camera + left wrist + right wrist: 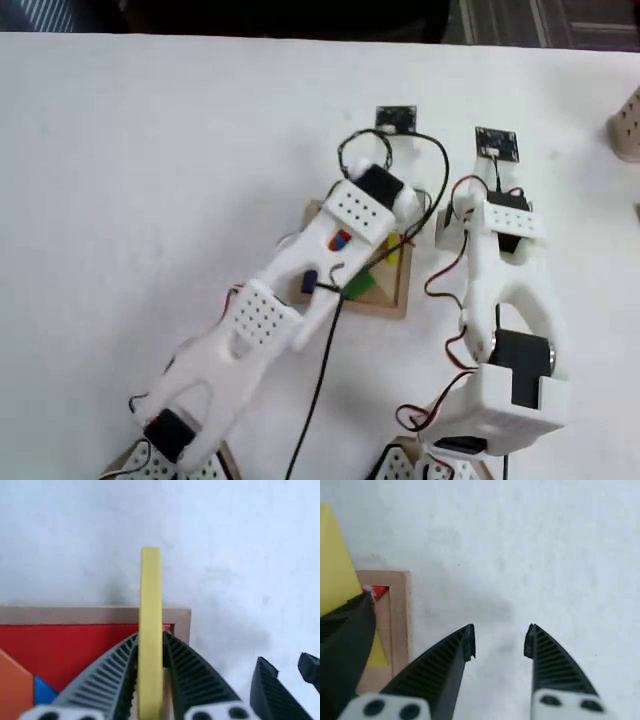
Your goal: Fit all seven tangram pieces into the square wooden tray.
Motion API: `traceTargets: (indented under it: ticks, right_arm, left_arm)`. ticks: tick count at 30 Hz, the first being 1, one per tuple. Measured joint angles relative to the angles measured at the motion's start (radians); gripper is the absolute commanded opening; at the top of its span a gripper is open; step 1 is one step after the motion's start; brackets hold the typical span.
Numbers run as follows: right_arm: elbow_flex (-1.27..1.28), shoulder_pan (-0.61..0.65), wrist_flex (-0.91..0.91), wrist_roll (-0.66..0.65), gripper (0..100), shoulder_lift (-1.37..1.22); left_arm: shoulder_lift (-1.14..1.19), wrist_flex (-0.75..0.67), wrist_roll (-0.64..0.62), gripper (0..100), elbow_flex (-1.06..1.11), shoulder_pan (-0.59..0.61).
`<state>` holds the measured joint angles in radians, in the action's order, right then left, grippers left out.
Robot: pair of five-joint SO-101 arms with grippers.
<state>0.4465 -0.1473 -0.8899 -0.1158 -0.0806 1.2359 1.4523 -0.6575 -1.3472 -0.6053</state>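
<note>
Gripping a yellow piece [150, 630] edge-on between left fingers [107, 680], clenched on both flat faces. Holds it upright over the corner of the tray [75, 615], with the far end poking past the rim above the counter [240, 540]. Can't tell if the lower edge touches the tray. Inside the tray, seen from the left wrist: red piece [75, 650] flat against that rim, then orange piece [15, 690] and a sliver of blue piece [45, 691] beside it. From the high view, also a green piece [362, 285] in the tray by the near rim, just beside the left arm [270, 310] crossing over it. As for right fingers [445, 670]: released, spread wide, over counter just beside the tray's outer wall. On that side of the tray: right arm [505, 290], close by but apart from it.
</note>
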Motion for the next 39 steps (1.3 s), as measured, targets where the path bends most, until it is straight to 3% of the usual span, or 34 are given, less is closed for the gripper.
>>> traceTargets:
  ticks: [5, 21, 31, 39]
  right_arm:
    - [0.000, 0.000, 0.000, 0.000, 16.3, 0.000]
    - [0.000, -0.005, 0.000, -0.002, 16.3, 0.000]
    - [0.000, -0.005, 0.000, -0.002, 16.3, 0.000]
    - [0.000, -0.005, 0.000, -0.002, 16.3, 0.000]
  left_arm:
    - [0.008, 0.055, 0.002, 17, -0.058, -0.028]
    - [0.008, 0.109, 0.095, 18, -0.058, -0.012]
    - [0.009, 0.218, 0.101, 18, -0.087, 0.068]
    - [0.009, 0.327, 0.204, 18, -0.249, 0.173]
